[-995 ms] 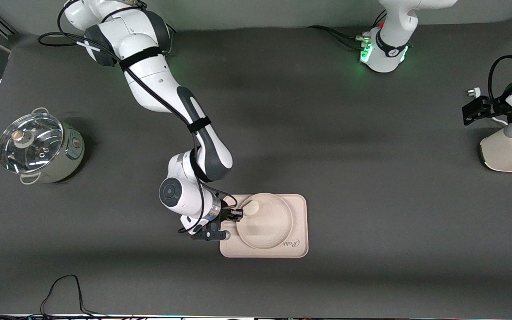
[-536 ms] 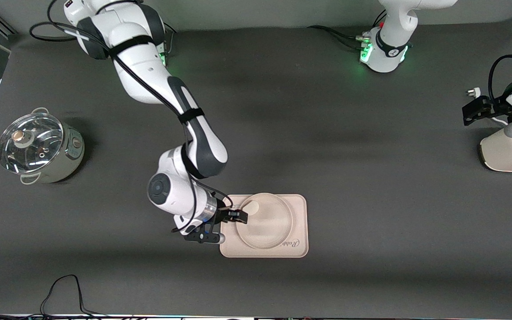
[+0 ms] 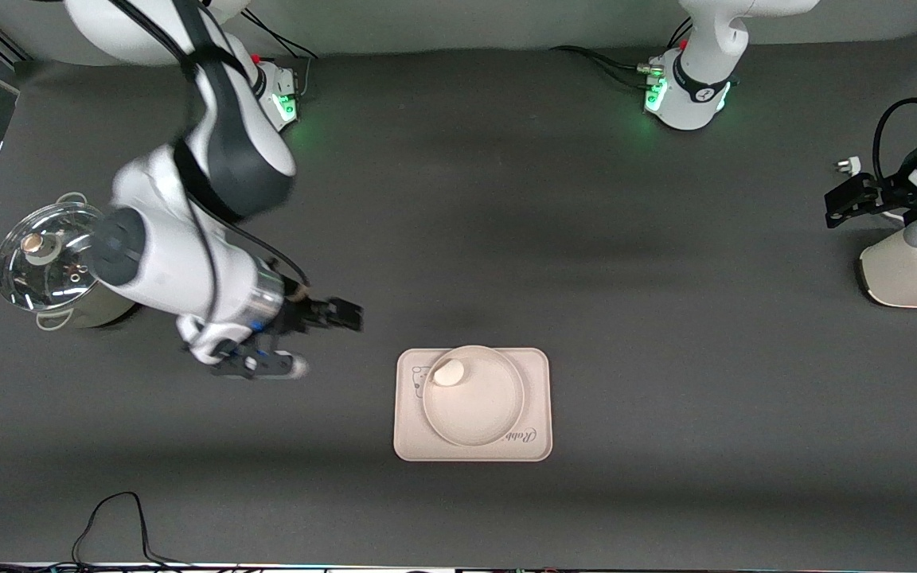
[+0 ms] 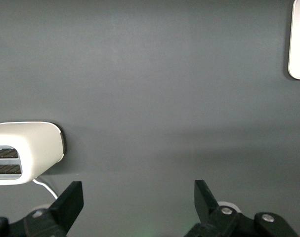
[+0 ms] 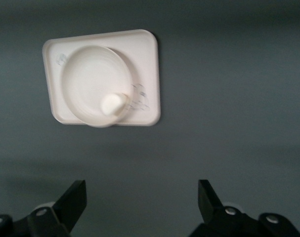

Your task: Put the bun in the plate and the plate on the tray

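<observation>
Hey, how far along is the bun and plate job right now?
It looks finished: the bun lies in the plate, near its rim, and the plate sits on the tray. Nothing is in hand; the right pincer is open over bare table, and the left pincer waits open. Nothing seems left.

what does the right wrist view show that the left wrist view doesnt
Only the right wrist view shows the bun in the plate and the open right hand. Only the left wrist view shows a white toaster and the open left hand. Both show the dark tabletop and the tray, though the left wrist view catches only its corner.
</observation>
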Controlling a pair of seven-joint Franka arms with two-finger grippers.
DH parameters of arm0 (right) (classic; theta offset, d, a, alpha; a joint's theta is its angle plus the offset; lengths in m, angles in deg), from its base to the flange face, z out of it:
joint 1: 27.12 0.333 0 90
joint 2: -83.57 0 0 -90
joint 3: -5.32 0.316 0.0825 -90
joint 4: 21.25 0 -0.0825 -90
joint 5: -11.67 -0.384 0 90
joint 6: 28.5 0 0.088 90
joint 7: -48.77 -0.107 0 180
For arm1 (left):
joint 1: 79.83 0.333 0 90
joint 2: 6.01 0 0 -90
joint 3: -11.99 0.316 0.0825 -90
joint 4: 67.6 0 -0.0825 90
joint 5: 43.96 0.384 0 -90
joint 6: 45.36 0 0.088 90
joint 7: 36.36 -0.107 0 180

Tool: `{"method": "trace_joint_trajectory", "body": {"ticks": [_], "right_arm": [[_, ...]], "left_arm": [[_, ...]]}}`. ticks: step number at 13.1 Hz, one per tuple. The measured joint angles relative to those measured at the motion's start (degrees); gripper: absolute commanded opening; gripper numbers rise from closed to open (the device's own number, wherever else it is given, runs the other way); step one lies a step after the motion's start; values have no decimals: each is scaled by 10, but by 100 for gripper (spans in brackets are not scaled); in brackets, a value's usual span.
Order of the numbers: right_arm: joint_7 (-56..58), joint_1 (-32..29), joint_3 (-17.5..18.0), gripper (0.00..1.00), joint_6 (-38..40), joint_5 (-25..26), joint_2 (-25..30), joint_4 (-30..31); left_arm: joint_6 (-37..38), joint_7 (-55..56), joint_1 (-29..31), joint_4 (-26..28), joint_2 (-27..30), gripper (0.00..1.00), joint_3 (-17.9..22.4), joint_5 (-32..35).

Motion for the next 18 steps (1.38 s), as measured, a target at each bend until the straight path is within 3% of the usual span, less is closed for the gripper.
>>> {"method": "trace_joint_trajectory", "body": {"ticks": [3, 6, 12, 18], "right_arm": [[28, -83, 64, 100, 104, 107, 114, 40], [115, -158, 80, 100, 139, 162, 198, 92], [156, -186, 33, 100, 121, 173, 209, 111], [159, -186, 27, 100, 115, 173, 205, 115]], "left_arm": [[0, 0, 0, 0, -3, 100, -1, -1], [0, 0, 0, 0, -10, 100, -1, -1], [0, 0, 1, -1, -14, 100, 0, -1], [0, 0, 1, -3, -14, 100, -1, -1]]}}
